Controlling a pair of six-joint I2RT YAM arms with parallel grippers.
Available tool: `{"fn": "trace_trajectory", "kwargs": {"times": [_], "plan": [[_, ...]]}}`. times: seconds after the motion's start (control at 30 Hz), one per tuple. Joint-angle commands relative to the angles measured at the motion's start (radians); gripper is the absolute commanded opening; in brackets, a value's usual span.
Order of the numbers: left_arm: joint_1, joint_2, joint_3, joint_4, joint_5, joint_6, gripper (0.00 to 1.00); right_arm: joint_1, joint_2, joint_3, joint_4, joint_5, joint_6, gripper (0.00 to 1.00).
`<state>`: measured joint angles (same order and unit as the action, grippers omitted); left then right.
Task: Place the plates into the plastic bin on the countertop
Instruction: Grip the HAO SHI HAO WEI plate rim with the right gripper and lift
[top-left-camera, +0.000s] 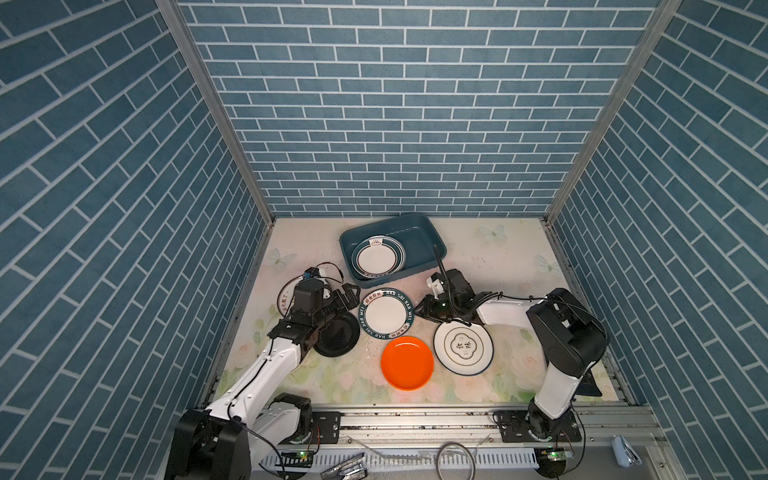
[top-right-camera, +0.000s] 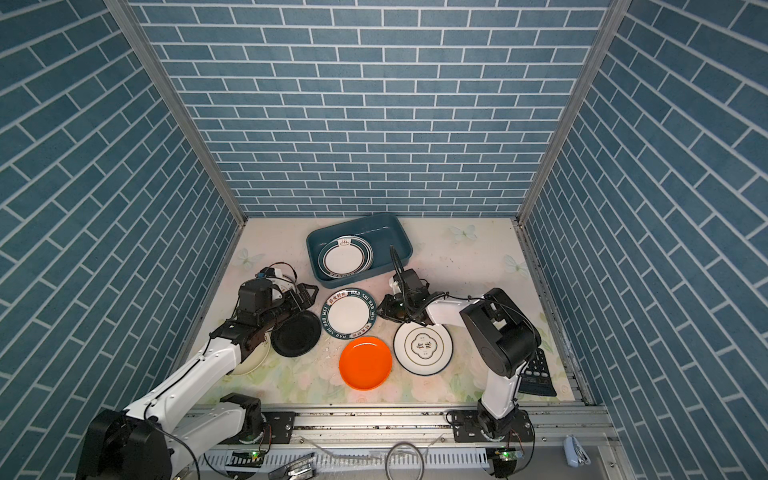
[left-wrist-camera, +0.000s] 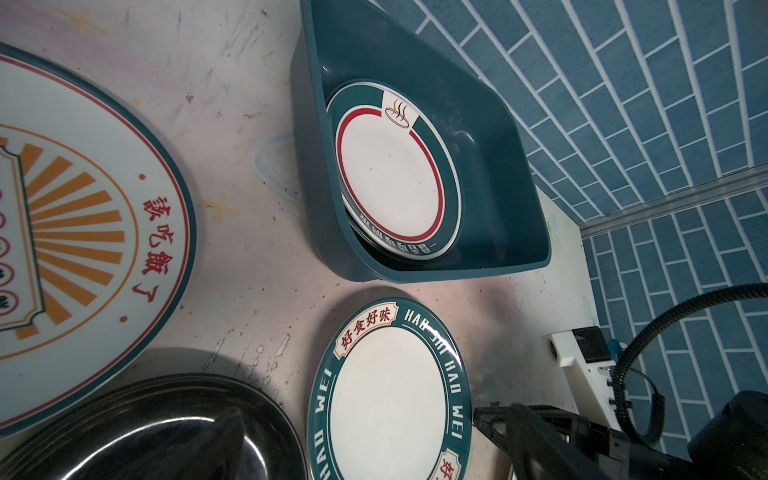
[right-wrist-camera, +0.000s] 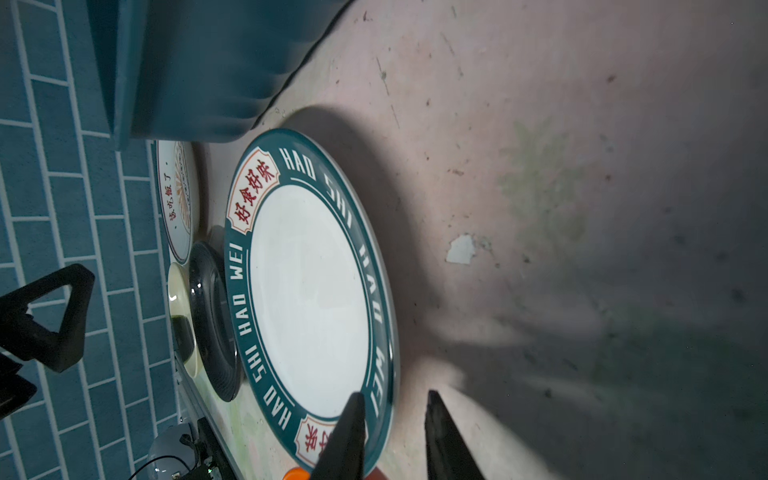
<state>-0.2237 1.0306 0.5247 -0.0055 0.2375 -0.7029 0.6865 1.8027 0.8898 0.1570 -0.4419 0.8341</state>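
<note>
The dark teal plastic bin stands at the back of the countertop with a teal-rimmed plate inside. In front lies a teal lettered plate. My right gripper is open at its right edge. One finger is over the rim, the other over bare countertop beside it. My left gripper hangs open just left of that plate, above a black plate. An orange plate and a white plate with characters lie nearer the front. A sunburst plate and a cream plate lie under the left arm.
A black calculator lies at the front right, partly behind the right arm. Blue brick walls close in the back and both sides. A metal rail runs along the front edge.
</note>
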Motion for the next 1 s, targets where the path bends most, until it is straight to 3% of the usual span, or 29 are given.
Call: {"fn": "trace_trajectory", "kwargs": {"times": [0.0, 0.43, 0.77, 0.97], "plan": [[0.009, 0.013, -0.014, 0.013, 0.011, 0.002, 1.0, 0.007, 0.026, 0.024, 0.038, -0.004, 0.025, 0.25], [0.011, 0.012, -0.007, -0.002, 0.011, 0.004, 1.0, 0.007, 0.083, 0.047, 0.071, -0.007, 0.052, 0.12], [0.012, 0.001, -0.003, -0.008, 0.004, 0.003, 1.0, 0.007, 0.032, 0.037, 0.061, 0.033, 0.05, 0.0], [0.011, -0.03, 0.003, -0.041, -0.007, 0.018, 1.0, 0.006, -0.014, 0.032, 0.041, 0.058, 0.04, 0.0]]}}
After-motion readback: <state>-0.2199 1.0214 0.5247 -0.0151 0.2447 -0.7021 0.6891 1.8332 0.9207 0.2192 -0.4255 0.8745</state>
